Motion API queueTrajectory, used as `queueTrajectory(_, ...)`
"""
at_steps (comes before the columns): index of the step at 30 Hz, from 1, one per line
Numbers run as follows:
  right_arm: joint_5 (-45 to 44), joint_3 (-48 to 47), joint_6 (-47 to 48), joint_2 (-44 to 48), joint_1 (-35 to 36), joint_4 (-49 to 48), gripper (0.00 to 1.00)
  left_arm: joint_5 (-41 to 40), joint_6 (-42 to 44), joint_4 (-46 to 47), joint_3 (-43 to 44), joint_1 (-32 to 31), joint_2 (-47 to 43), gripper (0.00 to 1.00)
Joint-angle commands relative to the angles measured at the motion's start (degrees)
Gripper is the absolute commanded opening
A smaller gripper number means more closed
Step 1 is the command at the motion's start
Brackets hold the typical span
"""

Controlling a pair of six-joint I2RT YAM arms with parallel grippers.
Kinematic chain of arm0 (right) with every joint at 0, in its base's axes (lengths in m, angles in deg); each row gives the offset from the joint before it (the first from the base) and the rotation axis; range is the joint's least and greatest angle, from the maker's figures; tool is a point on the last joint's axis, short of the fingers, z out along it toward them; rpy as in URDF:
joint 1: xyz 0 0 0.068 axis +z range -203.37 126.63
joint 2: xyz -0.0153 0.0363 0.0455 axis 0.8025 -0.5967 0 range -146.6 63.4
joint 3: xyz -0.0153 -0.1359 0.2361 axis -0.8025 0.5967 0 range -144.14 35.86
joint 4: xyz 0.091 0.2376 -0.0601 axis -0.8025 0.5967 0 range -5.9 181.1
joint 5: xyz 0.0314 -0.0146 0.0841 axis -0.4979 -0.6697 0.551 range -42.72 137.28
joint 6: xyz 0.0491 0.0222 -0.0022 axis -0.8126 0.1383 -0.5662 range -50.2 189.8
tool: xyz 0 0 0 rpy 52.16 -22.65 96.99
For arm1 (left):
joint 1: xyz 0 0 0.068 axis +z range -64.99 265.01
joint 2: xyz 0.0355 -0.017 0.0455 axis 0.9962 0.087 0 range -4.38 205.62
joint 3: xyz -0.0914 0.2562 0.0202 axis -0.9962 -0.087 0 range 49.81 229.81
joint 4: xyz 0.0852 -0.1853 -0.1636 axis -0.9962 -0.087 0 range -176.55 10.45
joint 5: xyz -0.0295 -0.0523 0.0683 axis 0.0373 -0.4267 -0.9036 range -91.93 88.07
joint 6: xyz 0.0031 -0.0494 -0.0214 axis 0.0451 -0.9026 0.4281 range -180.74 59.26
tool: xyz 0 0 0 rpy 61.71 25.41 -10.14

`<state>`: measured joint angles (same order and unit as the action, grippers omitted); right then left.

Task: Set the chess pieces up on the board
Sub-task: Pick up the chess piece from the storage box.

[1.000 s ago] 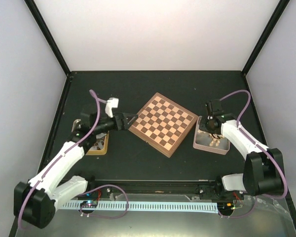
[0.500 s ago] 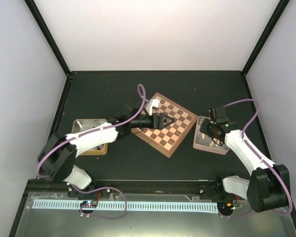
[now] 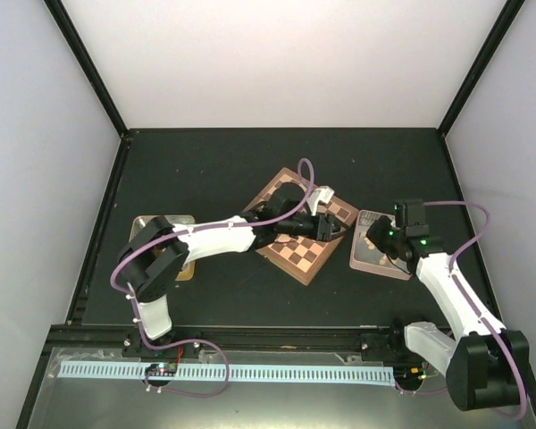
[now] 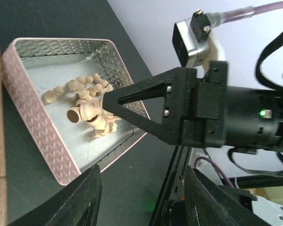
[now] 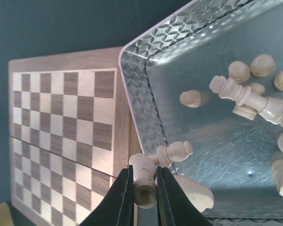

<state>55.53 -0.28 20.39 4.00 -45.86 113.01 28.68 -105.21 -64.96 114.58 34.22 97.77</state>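
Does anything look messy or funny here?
The board sits crooked, turned at an angle to the table edge. The pale pieces lie tumbled together in the tray, many on their sides. None stands on the squares in view.

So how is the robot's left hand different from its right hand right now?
The left hand has its fingers spread apart, but the right hand has its fingers pinched together. The left hand holds nothing, while the right hand grips a pale chess piece at the corner of the metal tray. Both hands are black, have two fingers, and are close to that tray.
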Motion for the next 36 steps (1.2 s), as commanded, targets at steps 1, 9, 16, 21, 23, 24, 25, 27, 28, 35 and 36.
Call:
queueTrajectory(1,4.83,0.09,-4.02,3.64,-2.02,-0.72,0.01,-0.48,4.96,-0.59,5.62,-2.02,4.07,0.49)
queueTrajectory(9,6.17,-1.39,-6.33,11.5,-5.73,3.98,0.01,2.35,7.97,-0.52,11.71,-3.88,10.97,0.38)
queueTrajectory(16,10.6,-3.24,-8.44,14.2,-6.63,6.51,0.01,0.8,11.28,0.34,16.63,-5.39,15.02,0.41)
queueTrajectory(21,12.55,-4.72,-8.92,15.27,-6.8,8.98,0.01,2.19,12.24,1.47,18.46,-5.47,17.49,0.5)
queueTrajectory(23,13.43,-5.21,-9.16,15.64,-6.72,9.88,0.01,1.96,12.04,1.19,19.71,-5.55,18.02,0.48)
queueTrajectory(24,13.56,-5.51,-9.3,15.89,-6.69,10.51,0.01,1.29,11.85,1.35,20.18,-5.55,18.03,0.46)
queueTrajectory(25,13.36,-5.78,-9.32,16.24,-6.71,11.12,0.01,0.75,11.62,1.47,20.64,-5.52,18.19,0.42)
queueTrajectory(27,12.23,-6.32,-9.1,16.96,-6.8,12.39,0.01,-0.88,10.94,0.65,21.67,-5.48,18.63,0.33)
queueTrajectory(28,11.33,-6.7,-8.99,17.28,-6.78,12.93,0.01,-1.21,10.55,-0.51,22.77,-5.47,19.02,0.28)
queueTrajectory(35,-0.15,-10.63,-5.1,19.01,-6.74,17.49,0.01,1.97,5.2,-2.9,26.58,-5.62,22.5,0.14)
queueTrajectory(36,-1.71,-11.22,-4.08,18.99,-6.8,17.76,0.01,2.0,4.89,-3.78,27.1,-5.64,22.82,0.14)
